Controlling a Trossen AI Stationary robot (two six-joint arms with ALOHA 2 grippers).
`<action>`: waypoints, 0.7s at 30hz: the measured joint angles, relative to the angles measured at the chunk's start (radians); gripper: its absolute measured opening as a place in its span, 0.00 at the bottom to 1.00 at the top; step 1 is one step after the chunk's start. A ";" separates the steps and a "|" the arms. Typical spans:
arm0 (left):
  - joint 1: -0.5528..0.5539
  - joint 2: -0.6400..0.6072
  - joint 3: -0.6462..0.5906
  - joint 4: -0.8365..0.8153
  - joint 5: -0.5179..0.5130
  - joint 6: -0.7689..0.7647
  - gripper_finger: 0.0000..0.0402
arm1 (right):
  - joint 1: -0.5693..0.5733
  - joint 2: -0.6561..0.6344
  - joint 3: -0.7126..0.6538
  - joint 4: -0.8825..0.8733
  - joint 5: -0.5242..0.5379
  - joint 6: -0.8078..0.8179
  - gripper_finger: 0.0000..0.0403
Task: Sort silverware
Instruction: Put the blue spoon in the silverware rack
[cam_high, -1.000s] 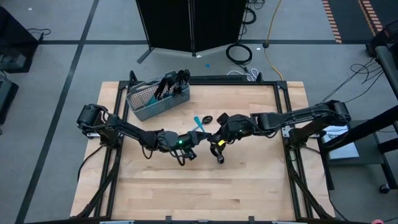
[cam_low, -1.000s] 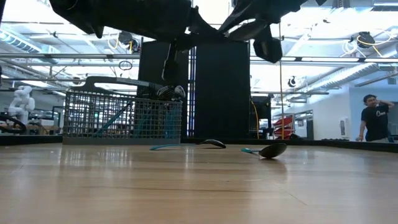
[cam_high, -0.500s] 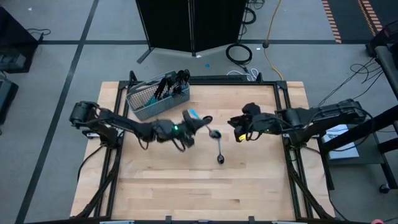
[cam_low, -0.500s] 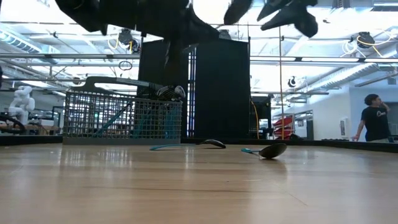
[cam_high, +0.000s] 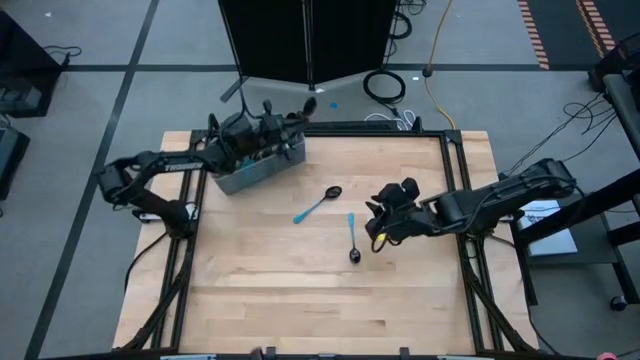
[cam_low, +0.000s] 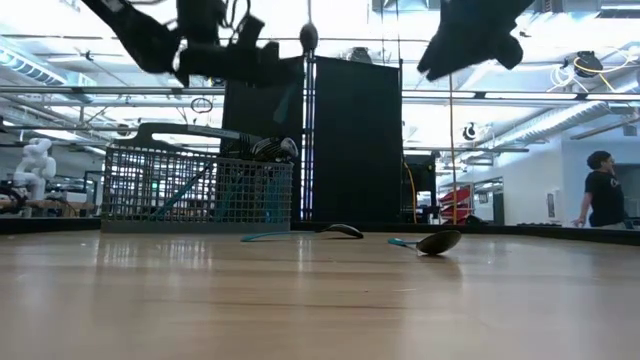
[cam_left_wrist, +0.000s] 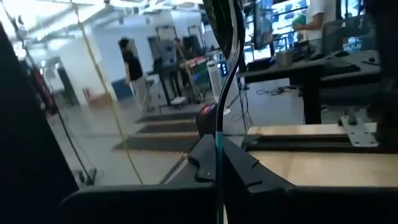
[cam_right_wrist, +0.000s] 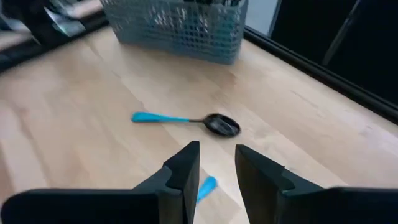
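Only two spoons (cam_high: 319, 205) remain loose mid-table; the rest of the silverware (cam_high: 270, 135) stands in the mesh basket (cam_high: 240, 165) at the far left corner. Above it, the left gripper (cam_high: 262, 118) pinches one piece (cam_left_wrist: 219, 149), presumably to drop it in. Beside the nearer spoon (cam_high: 353, 240), the right gripper (cam_right_wrist: 214, 163) hovers narrowly parted, empty.

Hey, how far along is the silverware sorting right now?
Done: several pieces already stand in the basket. In hand: the left gripper holds one piece above the basket. Left: the spoon nearer the basket and the second spoon lie on the table, with the open right gripper hovering by the second.
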 joint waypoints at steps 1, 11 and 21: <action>0.024 0.016 0.001 0.010 0.016 -0.017 0.00 | 0.000 0.012 0.000 -0.008 0.004 0.000 0.24; 0.105 0.138 0.003 0.182 0.081 -0.059 0.00 | 0.011 0.077 0.000 -0.023 0.031 0.002 0.24; 0.145 0.203 0.003 0.195 0.080 -0.063 0.00 | 0.034 0.088 -0.001 -0.027 0.075 0.005 0.24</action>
